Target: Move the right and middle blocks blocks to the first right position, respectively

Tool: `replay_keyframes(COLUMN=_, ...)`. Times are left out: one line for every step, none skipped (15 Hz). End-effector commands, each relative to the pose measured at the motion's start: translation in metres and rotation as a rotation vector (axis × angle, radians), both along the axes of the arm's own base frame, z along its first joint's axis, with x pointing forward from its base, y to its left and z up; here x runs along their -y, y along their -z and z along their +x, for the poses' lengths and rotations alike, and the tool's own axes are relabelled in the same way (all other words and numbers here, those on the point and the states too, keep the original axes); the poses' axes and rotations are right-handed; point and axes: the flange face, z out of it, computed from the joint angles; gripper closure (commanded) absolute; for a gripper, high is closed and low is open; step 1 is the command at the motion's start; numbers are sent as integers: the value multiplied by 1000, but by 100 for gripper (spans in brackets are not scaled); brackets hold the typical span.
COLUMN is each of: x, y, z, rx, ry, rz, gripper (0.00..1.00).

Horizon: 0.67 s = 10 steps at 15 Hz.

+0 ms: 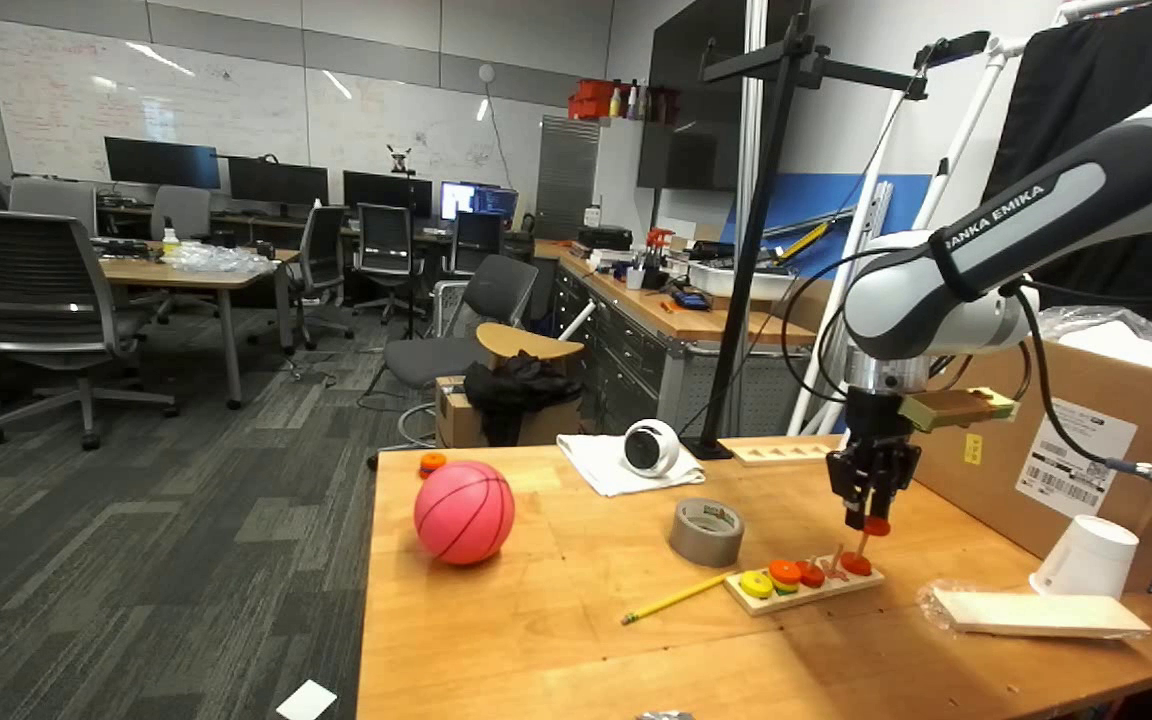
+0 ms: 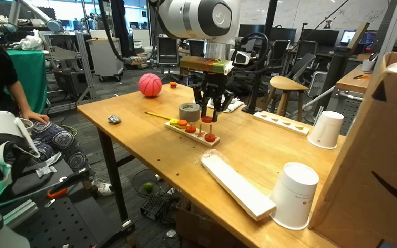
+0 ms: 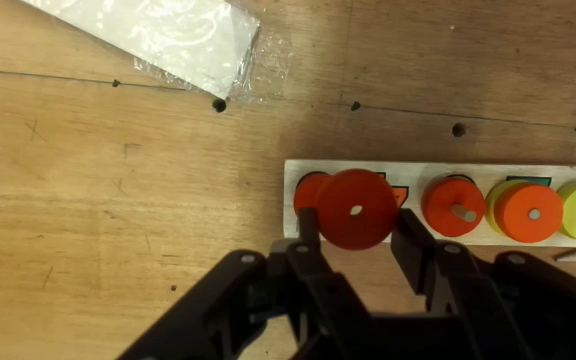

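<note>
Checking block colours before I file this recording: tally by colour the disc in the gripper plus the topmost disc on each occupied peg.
Red: 3 (held disc, end-peg disc, middle-peg disc)
Orange: 1 (orange disc, beside the middle peg's)
Yellow: 1 (yellow disc, at the opposite end)
Total: 5

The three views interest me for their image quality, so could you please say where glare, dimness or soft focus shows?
In the wrist view, bright glints on the plastic wrap, jaws dark and soft-edged, the held red disc dimmer than the seated red discs; in an exterior view, streaks of glare on the whiteboard; in an exterior view, what look like windows washed out at upper left.
</note>
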Motion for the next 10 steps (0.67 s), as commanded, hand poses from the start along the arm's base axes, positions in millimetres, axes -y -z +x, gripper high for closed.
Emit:
replay_keyframes(x=3, y=4, z=6, rx=13, ry=-5, rz=24, gripper=76)
replay_keyframes(x=3, y=7, z=7, rx=13, ry=-6, rz=21, gripper=76)
replay_keyframes(x=3, y=9, z=8, rx=15, ry=-9, rz=21, gripper=76)
replay_keyframes(x=3, y=11, z=9, rx=19, ry=-12, rz=22, gripper=76)
replay_keyframes(x=3, y=13, z=10, rx=19, ry=-15, rz=21, gripper=76)
replay_keyframes(x=3, y=15, z=11, rx=21, ry=-18, rz=21, gripper=76)
replay_keyframes(x=4, y=16, z=13, rx=26, ry=-19, rz=21, gripper=76)
replay_keyframes(x=5, y=16, z=14, rx=30, ry=-20, rz=20, gripper=76)
replay_keyframes(x=7, y=16, z=15, rx=31, ry=-21, rz=18, gripper=76)
replay_keyframes(x=8, y=17, z=16, rx=33, ry=-23, rz=15, gripper=76)
